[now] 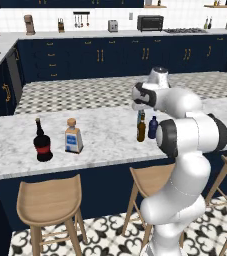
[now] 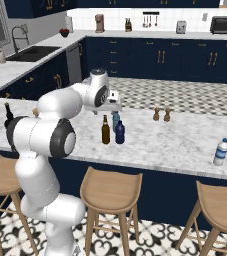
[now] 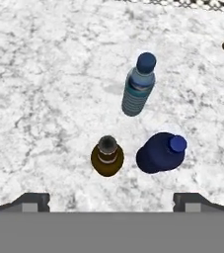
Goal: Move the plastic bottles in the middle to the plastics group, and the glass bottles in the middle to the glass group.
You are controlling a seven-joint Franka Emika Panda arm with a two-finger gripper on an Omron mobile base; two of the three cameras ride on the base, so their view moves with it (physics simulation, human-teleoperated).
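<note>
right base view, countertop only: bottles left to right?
black round-bellied bottle → amber-brown bottle → dark navy bottle → pale blue-and-white bottle. Light blue bottle skipped: it overlaps the navy one.

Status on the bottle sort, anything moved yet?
Nothing moved. The brown bottle, navy bottle and light blue bottle stand together mid-counter. The gripper hovers open above them, holding nothing. Left: all three, to the black bottle side or the white bottle side.
</note>
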